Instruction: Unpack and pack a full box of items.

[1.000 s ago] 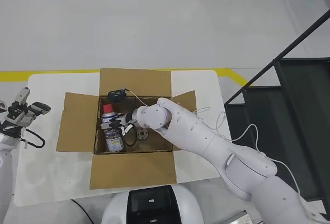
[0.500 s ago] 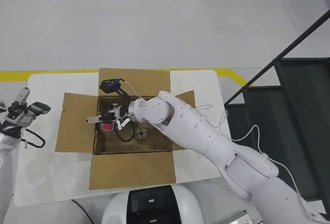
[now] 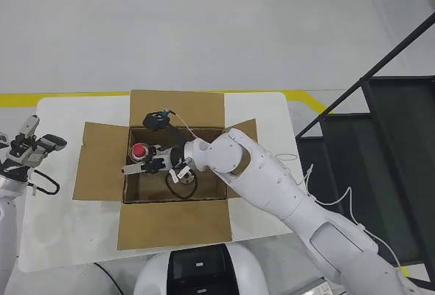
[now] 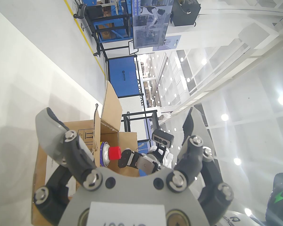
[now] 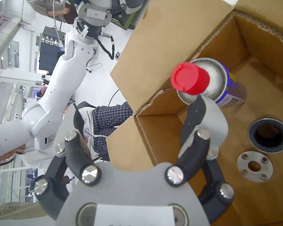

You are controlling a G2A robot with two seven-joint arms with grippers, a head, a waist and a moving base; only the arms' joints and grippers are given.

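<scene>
Inside the box (image 3: 177, 221), my right gripper (image 5: 136, 104) hangs spread beside the upright spray can (image 5: 217, 71): rigid, slick metal, probably hefty, best clamped around its body.

The spray can (image 4: 105, 152) shows its top and part of its labelled body.

An open box (image 3: 99, 158) sits in the middle of the white bench (image 3: 63, 221) with its four flaps spread outward. The right arm leans into it, and its tool (image 3: 138, 167) lies low near the box's left wall, just beside an upright red-capped can (image 3: 138, 152). The left tool (image 3: 43, 133) hangs over the bench's left edge, well apart from the box.
</scene>
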